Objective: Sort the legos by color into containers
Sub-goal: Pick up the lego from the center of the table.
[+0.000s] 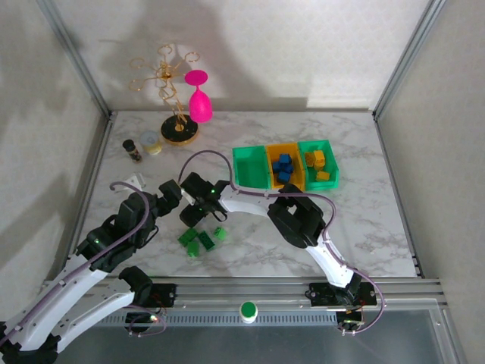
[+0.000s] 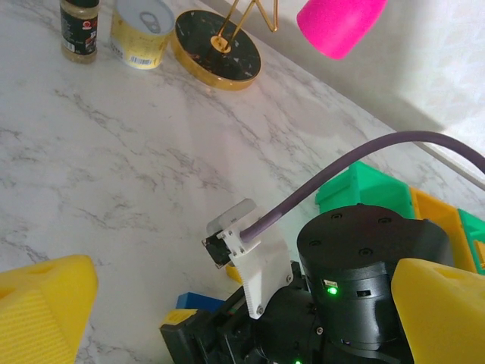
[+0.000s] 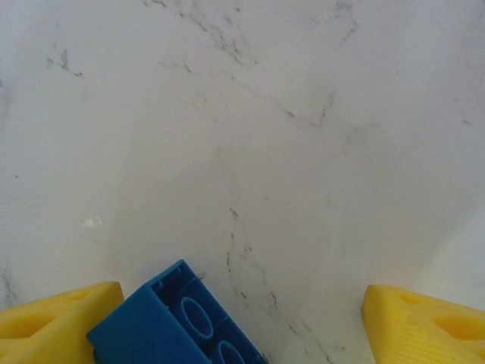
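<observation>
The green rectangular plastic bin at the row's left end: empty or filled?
Empty. The left green plastic bin shows a bare floor; green studded bricks lie outside on the marble table.

3 bins, 4 loose green bricks

On the marble table — a gold rack, pink goblet, dark jar, small tin.

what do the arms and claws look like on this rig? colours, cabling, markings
The left arm and right arm have white links, black joint housings and a purple cable looped alongside. The left claw and right claw are black with wedge-shaped yellow fingers. A green status light glows on the right wrist housing.
</observation>
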